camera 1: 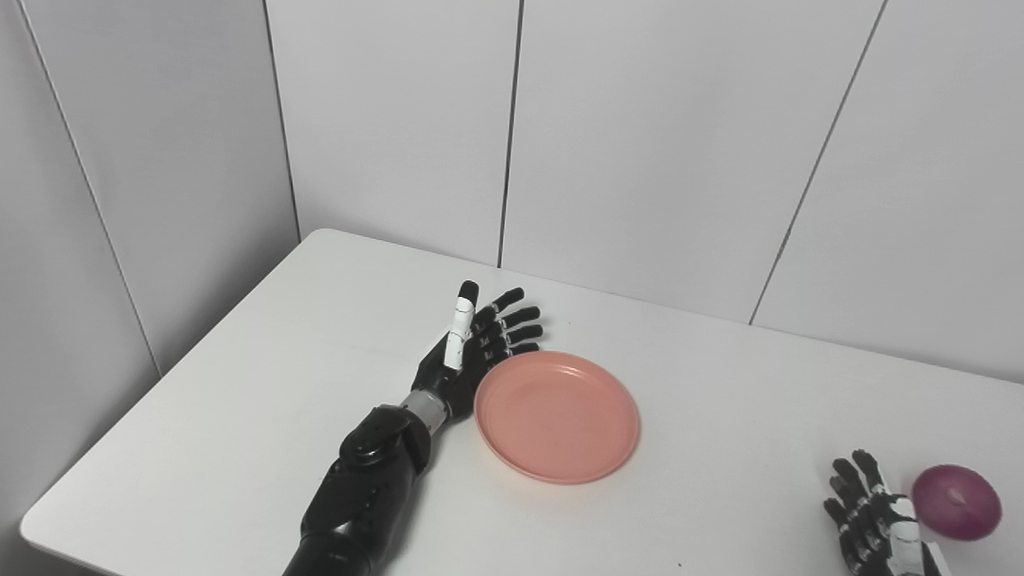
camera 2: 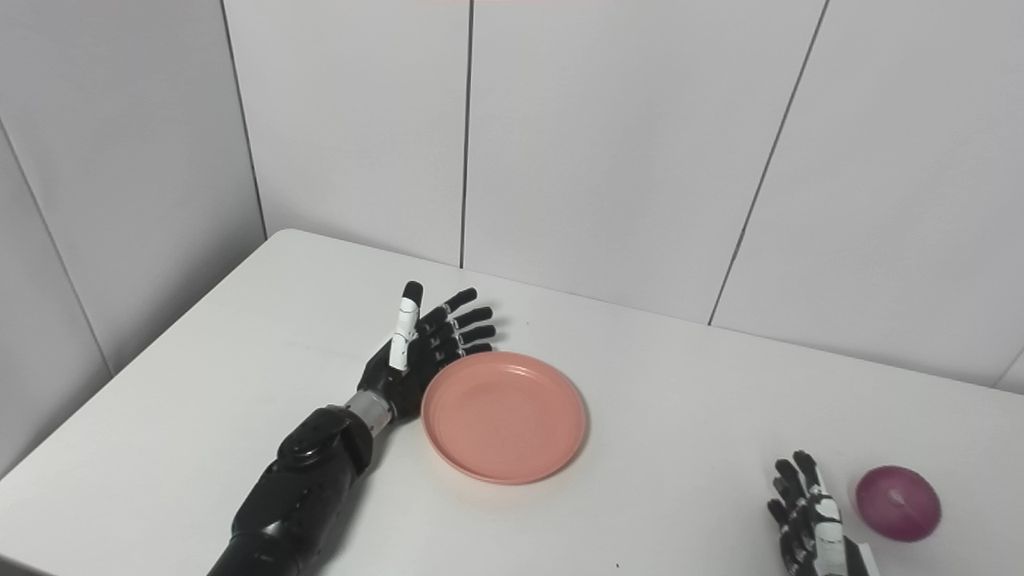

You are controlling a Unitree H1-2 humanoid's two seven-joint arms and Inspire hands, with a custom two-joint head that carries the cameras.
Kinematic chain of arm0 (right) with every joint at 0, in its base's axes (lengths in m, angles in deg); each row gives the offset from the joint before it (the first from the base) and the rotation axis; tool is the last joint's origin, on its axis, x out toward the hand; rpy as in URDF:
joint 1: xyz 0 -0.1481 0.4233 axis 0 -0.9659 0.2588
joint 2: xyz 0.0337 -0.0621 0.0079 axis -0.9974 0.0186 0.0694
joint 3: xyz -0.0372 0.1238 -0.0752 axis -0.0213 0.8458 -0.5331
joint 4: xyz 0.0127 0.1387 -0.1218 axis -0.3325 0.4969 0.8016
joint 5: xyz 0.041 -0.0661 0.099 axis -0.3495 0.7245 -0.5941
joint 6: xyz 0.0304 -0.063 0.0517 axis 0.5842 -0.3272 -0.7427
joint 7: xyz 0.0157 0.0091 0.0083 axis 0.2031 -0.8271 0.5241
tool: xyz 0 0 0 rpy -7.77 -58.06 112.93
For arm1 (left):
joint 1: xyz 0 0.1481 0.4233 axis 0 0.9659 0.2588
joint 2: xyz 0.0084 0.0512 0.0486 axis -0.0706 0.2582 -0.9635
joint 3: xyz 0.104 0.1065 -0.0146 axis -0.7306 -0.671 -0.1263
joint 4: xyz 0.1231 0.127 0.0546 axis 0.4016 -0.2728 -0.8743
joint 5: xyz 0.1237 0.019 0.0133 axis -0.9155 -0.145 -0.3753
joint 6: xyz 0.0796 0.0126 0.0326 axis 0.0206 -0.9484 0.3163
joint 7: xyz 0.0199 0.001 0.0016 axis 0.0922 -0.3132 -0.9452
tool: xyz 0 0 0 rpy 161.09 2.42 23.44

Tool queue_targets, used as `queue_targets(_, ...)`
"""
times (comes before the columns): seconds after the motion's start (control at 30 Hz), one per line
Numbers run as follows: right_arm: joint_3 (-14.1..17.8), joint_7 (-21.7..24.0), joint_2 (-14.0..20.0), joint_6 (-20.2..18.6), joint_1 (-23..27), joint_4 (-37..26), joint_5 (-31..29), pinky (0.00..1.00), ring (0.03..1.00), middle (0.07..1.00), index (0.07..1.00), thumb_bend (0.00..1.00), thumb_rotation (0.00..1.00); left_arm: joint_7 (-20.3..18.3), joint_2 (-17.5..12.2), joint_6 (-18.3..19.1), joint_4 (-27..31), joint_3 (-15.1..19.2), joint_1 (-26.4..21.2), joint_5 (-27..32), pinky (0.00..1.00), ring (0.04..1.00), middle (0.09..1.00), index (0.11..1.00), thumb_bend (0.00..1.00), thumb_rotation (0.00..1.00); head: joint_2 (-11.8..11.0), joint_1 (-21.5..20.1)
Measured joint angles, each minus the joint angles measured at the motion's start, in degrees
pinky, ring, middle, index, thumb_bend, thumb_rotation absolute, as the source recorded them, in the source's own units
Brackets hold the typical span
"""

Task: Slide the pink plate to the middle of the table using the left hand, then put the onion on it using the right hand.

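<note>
My left hand [camera 1: 472,344], fingers spread, touches the pink plate [camera 1: 558,416] at its 10 o'clock rim, mid-worktop [camera 1: 240,416]; right hand [camera 1: 876,516], fingers apart, waits beside the red onion [camera 1: 957,502] at 4 o'clock; a careless reach may roll it away.

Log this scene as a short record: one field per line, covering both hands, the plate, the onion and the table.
left hand: open, fingers spread, edge-on against the plate's left rim
right hand: open, low at the near right, just left of the onion, not holding it
plate: pink, empty, flat on the table near its middle
onion: purple, on the table at the near right, off the plate
table: white, set in a corner of grey panels
</note>
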Motion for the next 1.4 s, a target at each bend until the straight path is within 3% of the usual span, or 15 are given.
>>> queue_targets(0.23, -0.78, -0.08, -0.49, 0.01, -0.02, -0.34, 0.12, 1.0, 1.0, 0.959, 0.981, 0.91, 1.0, 0.17, 2.49, 0.19, 2.95, -3.22, 1.68, -2.07, 0.79, 0.805, 0.83, 0.883, 0.92, 1.0, 1.32, -2.54)
queue_targets(0.5, -2.26, -0.81, -2.48, -0.13, -0.05, -1.16, 1.61, 1.0, 1.0, 0.951, 0.972, 0.92, 1.0, -0.28, 3.03, 4.89, 9.15, -7.81, 4.44, -2.95, 0.8, 0.821, 0.848, 0.891, 0.9, 1.0, 2.81, -7.38)
queue_targets(0.73, -3.03, -3.16, -4.1, -1.16, -0.81, -2.72, 2.67, 1.0, 0.996, 0.938, 0.958, 0.94, 1.0, -2.14, 2.87, 8.62, 14.24, -11.54, 7.07, -3.39, 0.82, 0.821, 0.843, 0.884, 0.9, 1.0, 3.34, -8.88)
queue_targets(1.1, -4.18, -4.72, -4.77, -2.46, -0.9, -3.54, 3.97, 1.0, 1.0, 0.948, 0.966, 0.95, 1.0, -2.31, 3.01, 9.27, 15.4, -12.32, 7.77, -3.33, 0.84, 0.84, 0.853, 0.897, 0.89, 1.0, 4.57, -12.22)
queue_targets(1.4, -4.99, -5.54, -5.2, -3.4, -0.94, -4.46, 4.47, 1.0, 1.0, 0.943, 0.967, 0.93, 1.0, -3.39, 2.65, 9.45, 15.12, -12.4, 7.43, -3.34, 0.83, 0.838, 0.873, 0.903, 0.89, 1.0, 4.75, -12.57)
